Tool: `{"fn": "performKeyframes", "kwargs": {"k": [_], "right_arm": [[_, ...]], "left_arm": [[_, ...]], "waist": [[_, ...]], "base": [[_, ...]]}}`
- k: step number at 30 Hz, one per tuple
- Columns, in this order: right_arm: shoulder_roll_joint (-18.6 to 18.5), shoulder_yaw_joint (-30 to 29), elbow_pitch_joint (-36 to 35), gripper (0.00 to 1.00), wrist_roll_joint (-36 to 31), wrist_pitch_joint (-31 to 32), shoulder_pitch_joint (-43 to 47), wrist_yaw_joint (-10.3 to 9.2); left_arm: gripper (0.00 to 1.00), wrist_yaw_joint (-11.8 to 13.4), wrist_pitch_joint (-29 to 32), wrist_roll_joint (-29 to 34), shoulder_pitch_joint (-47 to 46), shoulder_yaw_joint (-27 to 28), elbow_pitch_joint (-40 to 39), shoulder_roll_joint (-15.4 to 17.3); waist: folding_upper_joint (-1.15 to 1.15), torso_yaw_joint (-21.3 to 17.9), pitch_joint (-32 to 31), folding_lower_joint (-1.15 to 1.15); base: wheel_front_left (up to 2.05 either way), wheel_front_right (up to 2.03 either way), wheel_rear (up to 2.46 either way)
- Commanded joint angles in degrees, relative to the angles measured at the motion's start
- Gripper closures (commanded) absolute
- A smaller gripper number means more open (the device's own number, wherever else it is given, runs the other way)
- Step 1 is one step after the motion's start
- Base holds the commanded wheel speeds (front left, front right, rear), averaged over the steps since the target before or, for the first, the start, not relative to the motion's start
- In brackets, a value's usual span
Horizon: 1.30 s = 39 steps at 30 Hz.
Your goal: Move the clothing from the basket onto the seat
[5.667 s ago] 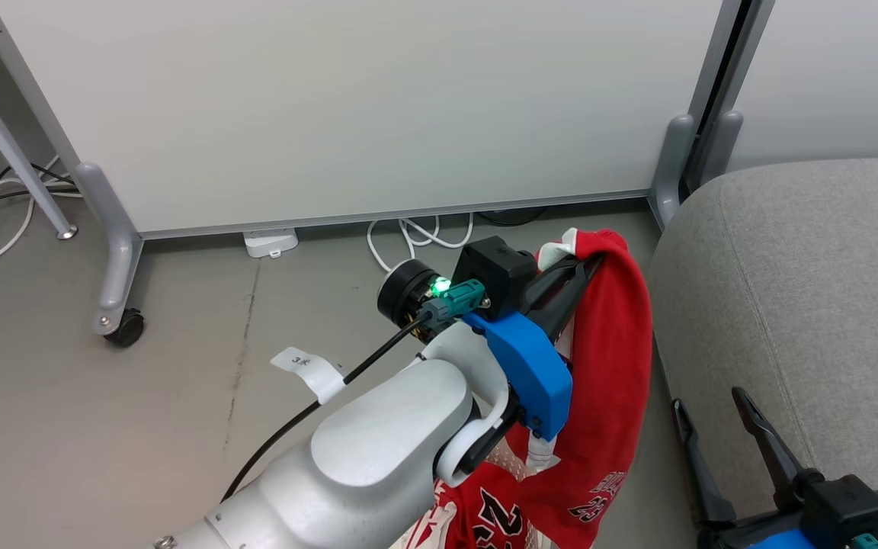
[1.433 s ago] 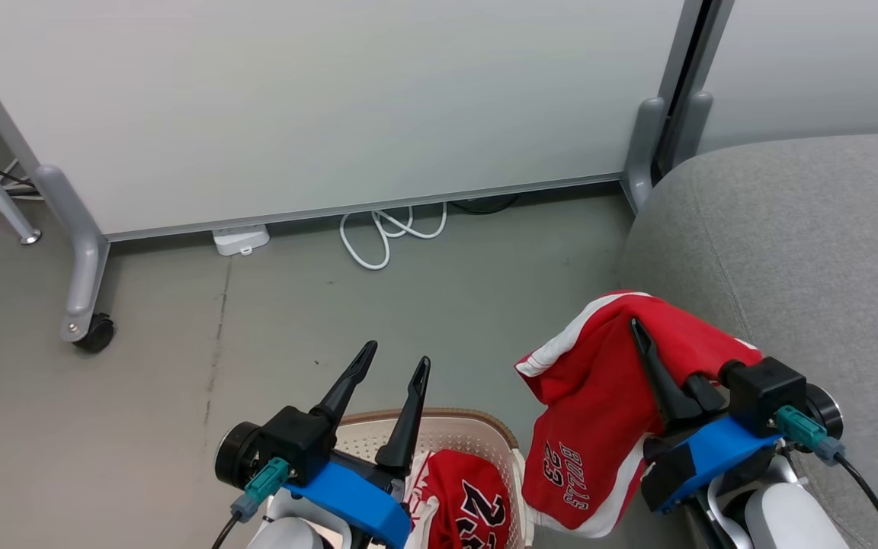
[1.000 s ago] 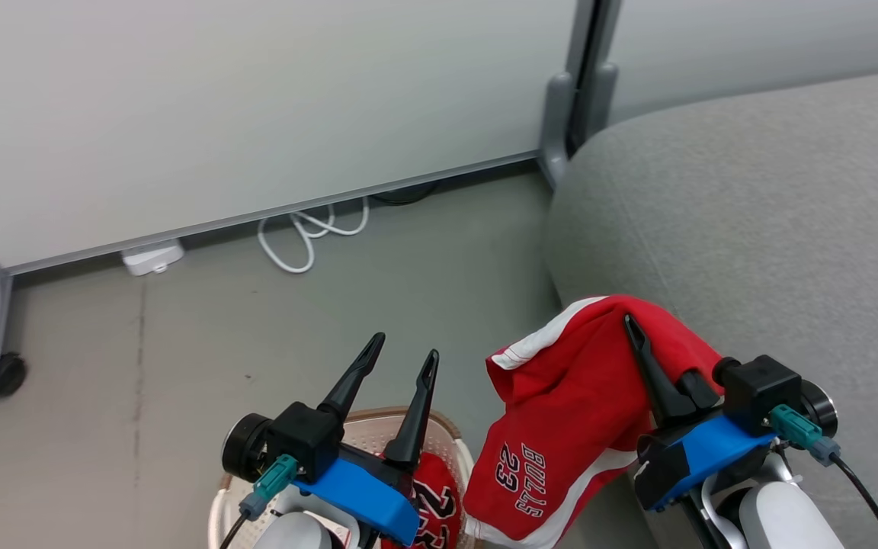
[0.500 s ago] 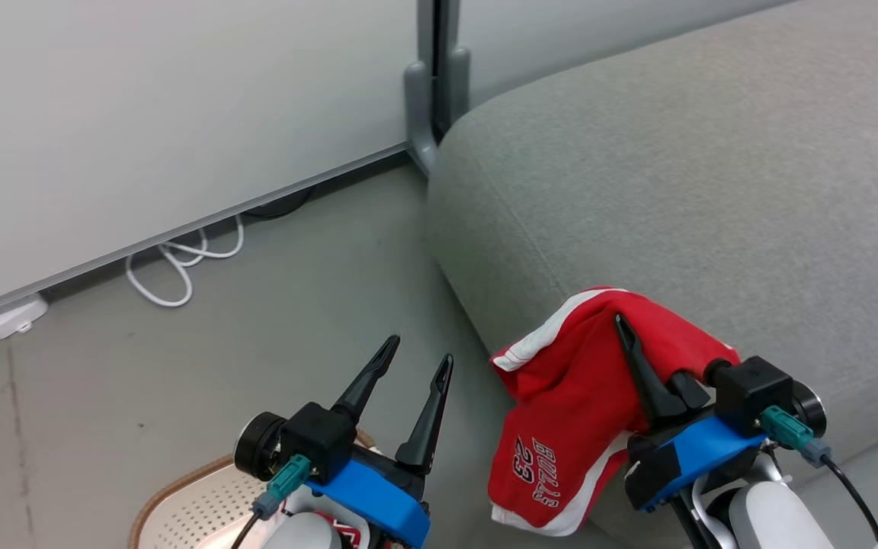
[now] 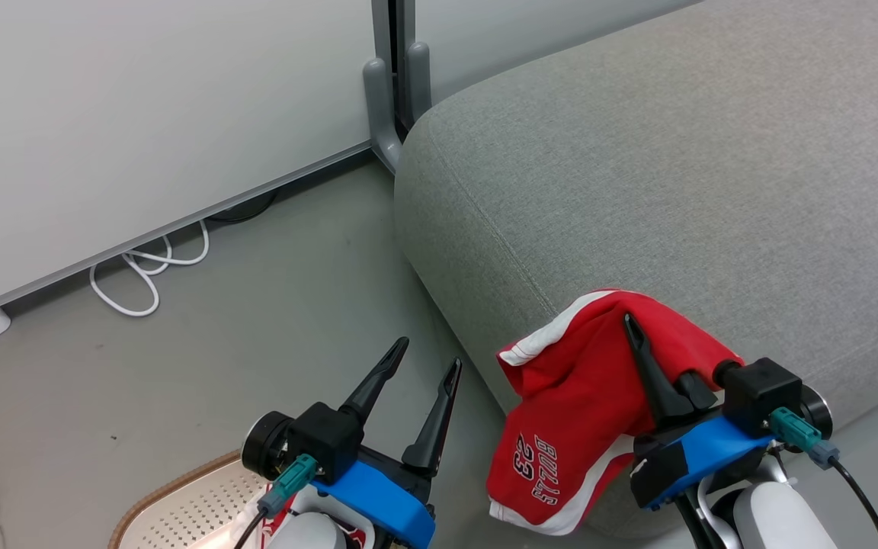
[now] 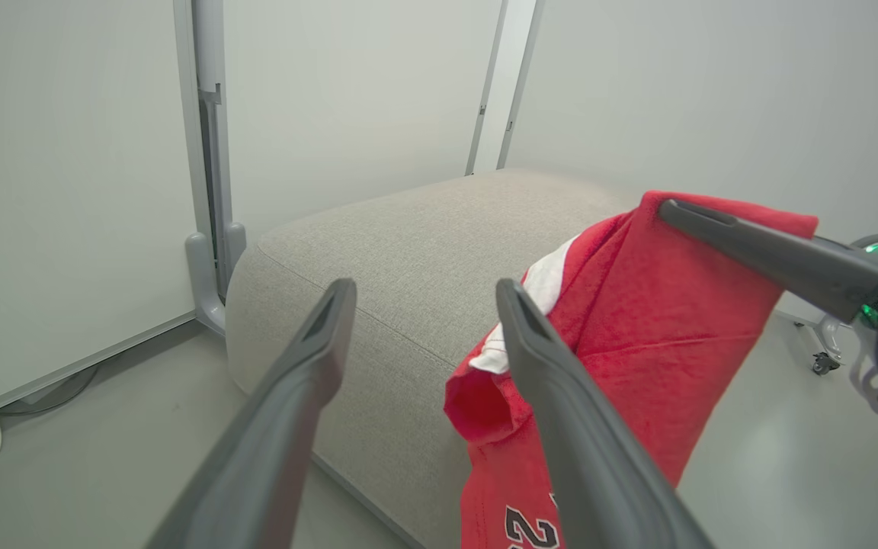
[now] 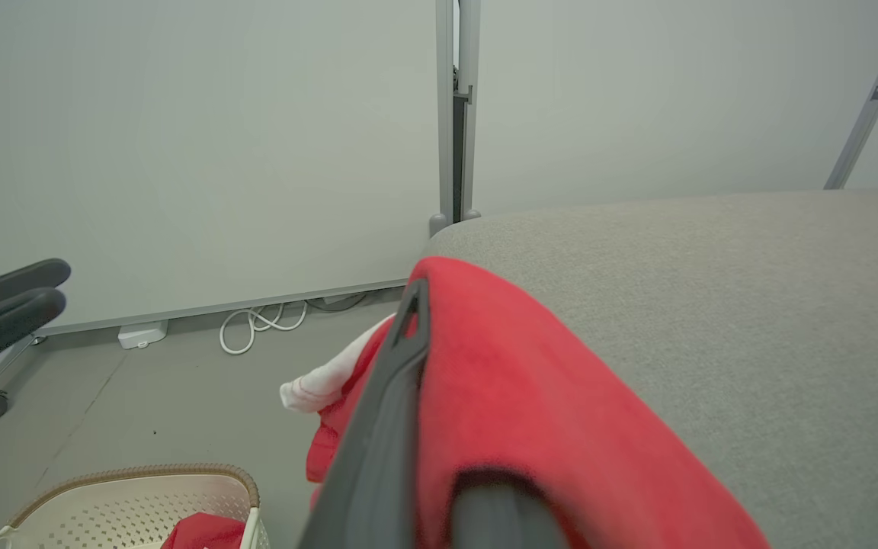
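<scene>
Head view: right tool grips the red jersey at the seat edge.
Seat top lies ahead and right of it; left tool spread wide, empty.

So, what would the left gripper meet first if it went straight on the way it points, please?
Most likely the seat: the open left gripper frames its grey top near the rounded corner. The red jersey hangs beside that line; depth is unclear.

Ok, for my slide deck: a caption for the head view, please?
Right hand shut on a red jersey at the edge of the grey couch; left hand open by the cream basket.
</scene>
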Motion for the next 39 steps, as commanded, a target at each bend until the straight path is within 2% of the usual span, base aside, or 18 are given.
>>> {"fn": "performKeyframes", "kwargs": {"k": [1,11,15,19,22,23,24,31,35,39], "right_arm": [[0.31,-0.51,-0.18,1.00,0.00,-0.37,-0.08,0.03],[0.41,-2.79,-0.39,1.00,0.94,0.00,-4.99,0.03],[0.06,-6.25,-0.12,1.00,2.73,0.43,-10.57,0.03],[-3.00,-13.49,1.70,1.00,6.40,1.75,-20.91,0.03],[-4.20,-16.71,1.94,1.00,8.52,2.15,-24.65,0.03],[-6.05,-19.92,2.71,1.00,9.60,2.66,-28.06,0.03],[-6.05,-19.92,2.71,1.00,9.60,2.66,-28.06,0.03],[-11.24,-30.81,6.39,1.00,12.39,3.28,-37.11,0.03],[-13.99,-36.41,10.08,1.00,12.83,1.98,-40.26,0.03],[-13.96,-38.73,15.52,1.00,12.78,0.10,-41.56,0.03]], "left_arm": [[0.00,-0.06,-0.15,-0.41,-0.86,-0.09,-0.23,0.50],[0.00,-0.06,-0.15,-0.07,-2.26,-0.44,-2.23,2.13],[0.00,-0.07,-0.15,0.36,-3.51,-0.91,-3.59,3.41],[0.00,-0.06,-0.16,1.42,-6.03,-1.63,-6.84,6.43],[0.00,-0.06,-0.15,1.97,-7.13,-1.61,-8.34,7.56],[0.00,-0.06,-0.15,2.46,-8.11,-1.49,-9.85,8.84],[0.00,-0.06,-0.15,2.46,-8.11,-1.49,-9.85,8.84],[0.00,-0.06,0.04,4.49,-11.52,-2.65,-14.72,12.05],[0.00,-0.06,0.94,5.55,-13.21,-3.44,-17.52,12.81],[0.00,-0.06,1.81,6.26,-13.97,-4.40,-19.57,13.29]], "waist": [[0.00,0.46,0.22,0.00],[0.00,1.79,3.67,0.00],[0.00,2.50,7.02,0.00],[0.00,4.43,13.84,0.00],[0.00,5.20,16.64,0.00],[0.00,5.91,19.40,0.00],[0.00,5.91,19.40,0.00],[0.00,8.56,27.91,0.00],[0.00,9.86,31.84,0.00],[0.00,10.28,34.29,0.00]], "base": [[0.00,0.00,0.00],[0.00,0.00,0.00],[0.00,0.00,0.00],[0.00,0.00,0.00],[0.00,0.00,0.00],[0.00,0.00,0.00],[0.00,0.00,0.00],[0.00,0.00,0.00],[0.00,0.00,0.00],[0.00,0.00,0.00]]}}
